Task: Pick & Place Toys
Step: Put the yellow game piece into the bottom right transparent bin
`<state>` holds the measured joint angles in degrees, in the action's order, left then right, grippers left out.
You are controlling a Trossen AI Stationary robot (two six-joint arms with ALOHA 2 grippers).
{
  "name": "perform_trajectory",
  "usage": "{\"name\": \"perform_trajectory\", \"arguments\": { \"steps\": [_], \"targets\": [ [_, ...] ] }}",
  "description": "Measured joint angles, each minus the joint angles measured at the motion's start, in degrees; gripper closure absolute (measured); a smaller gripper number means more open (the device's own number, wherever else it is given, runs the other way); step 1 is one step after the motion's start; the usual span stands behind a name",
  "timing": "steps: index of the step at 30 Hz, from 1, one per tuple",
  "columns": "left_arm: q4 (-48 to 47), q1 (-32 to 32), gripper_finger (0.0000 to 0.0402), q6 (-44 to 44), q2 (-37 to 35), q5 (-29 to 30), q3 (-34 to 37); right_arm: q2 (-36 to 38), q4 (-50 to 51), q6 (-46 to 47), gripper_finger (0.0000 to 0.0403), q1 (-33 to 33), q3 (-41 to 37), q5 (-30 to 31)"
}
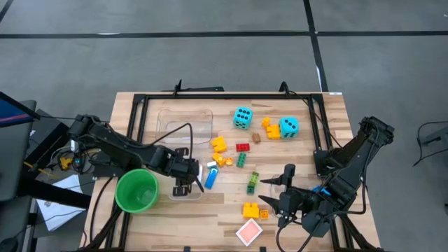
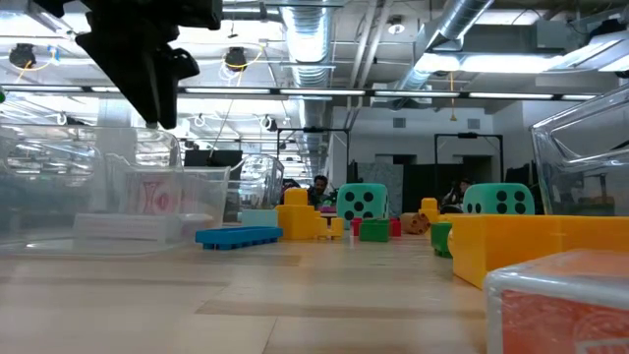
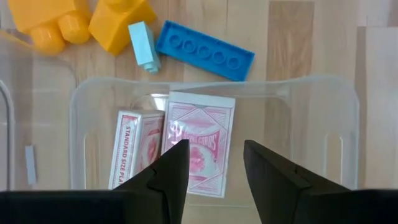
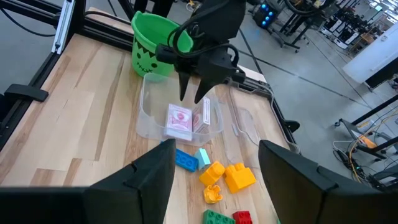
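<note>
The left gripper point(image 1: 183, 187) is hanging over a small clear bin point(image 3: 323, 124) near the green cup point(image 1: 136, 190). Its two fingers point(image 3: 171, 168) are spread apart with nothing between them. Two packs of red-and-white playing cards point(image 3: 200, 142) are lying side by side in that bin, right under the fingers. Just outside the bin's wall, a flat blue brick point(image 3: 205, 51) and a tiny light blue brick point(image 3: 143, 46) are lying on the wood, with two yellow bricks point(image 3: 118, 20) beside them.

The right gripper point(image 1: 280, 192) is waiting near the front right of the table, its fingers apart and empty. A yellow brick point(image 1: 250, 209) and another card pack point(image 1: 249, 232) are lying close to it.

Farther back, two cyan dice point(image 1: 243, 117) are sitting on the table (black dots are showing on top). Red and green bricks point(image 1: 242, 148) are sitting in the middle. A bigger clear bin point(image 1: 183, 124) is standing behind the left arm
</note>
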<state>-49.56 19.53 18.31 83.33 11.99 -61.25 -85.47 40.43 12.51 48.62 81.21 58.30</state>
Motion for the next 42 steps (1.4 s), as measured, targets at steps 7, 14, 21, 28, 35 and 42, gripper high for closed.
{"name": "perform_trajectory", "arguments": {
  "steps": [7, 14, 21, 28, 35, 42],
  "targets": [
    [4.40, 0.32, 0.0253, 0.59, 0.00, -0.94, 0.00, -0.01, 0.41, 0.73, 0.0181, 0.00, 0.00, 0.00],
    [17.67, 3.07, 0.0242, 0.61, -0.02, -4.10, -0.02, -0.02, 1.38, 2.08, 0.0181, 0.00, 0.00, 0.04],
    [37.91, 8.22, 0.0207, -1.55, -0.02, -4.87, -0.02, -0.02, 1.61, 2.80, 0.0181, 0.00, 0.00, -0.02],
    [51.87, 15.01, 0.0109, -14.06, -0.94, -4.67, -0.09, -0.07, 1.49, 6.88, 0.0166, 0.00, 0.00, -6.36],
    [50.39, 19.93, 0.0009, -27.70, -5.38, 3.62, -0.09, -4.05, -0.18, 8.63, 0.0135, -0.04, 0.04, -15.32],
    [50.41, 22.68, 0.0024, -33.07, -6.39, 11.14, 0.00, -5.66, 1.47, 16.56, 0.0124, -1.67, 0.00, -16.24]
  ]
}}
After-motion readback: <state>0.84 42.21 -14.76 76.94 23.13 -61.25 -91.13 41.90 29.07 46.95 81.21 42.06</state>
